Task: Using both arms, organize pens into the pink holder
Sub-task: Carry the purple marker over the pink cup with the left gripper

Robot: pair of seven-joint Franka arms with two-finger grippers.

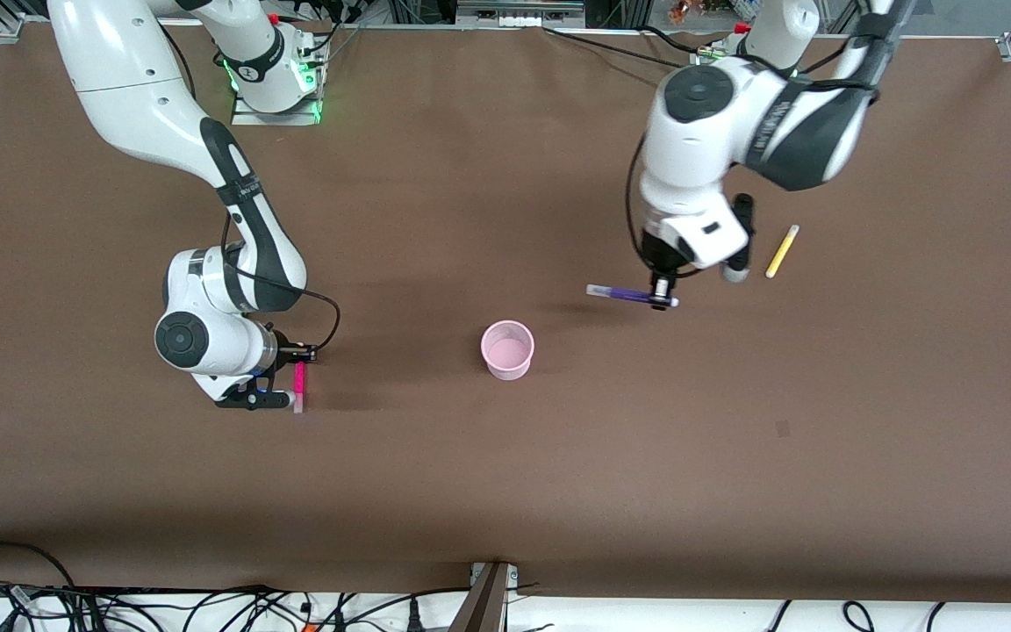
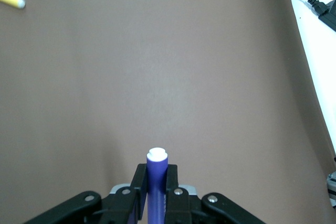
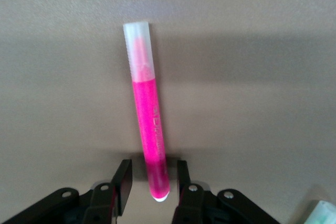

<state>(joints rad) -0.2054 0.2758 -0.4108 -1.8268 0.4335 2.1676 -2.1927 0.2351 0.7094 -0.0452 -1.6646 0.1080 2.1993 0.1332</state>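
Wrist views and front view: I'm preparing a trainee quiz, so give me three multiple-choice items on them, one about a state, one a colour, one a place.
1. The right end effector is:
A open, astride the magenta pen
B shut on it
C shut on nothing

2. The pen in the left end effector is:
A green
B yellow
C purple

3. The yellow pen lies:
A in the right end effector
B on the table, toward the left arm's end
C in the left end effector

Key:
1 A, gaps show on both sides of the pen.
2 C, the purple pen is clamped between the fingers.
3 B, it lies apart from both end effectors.
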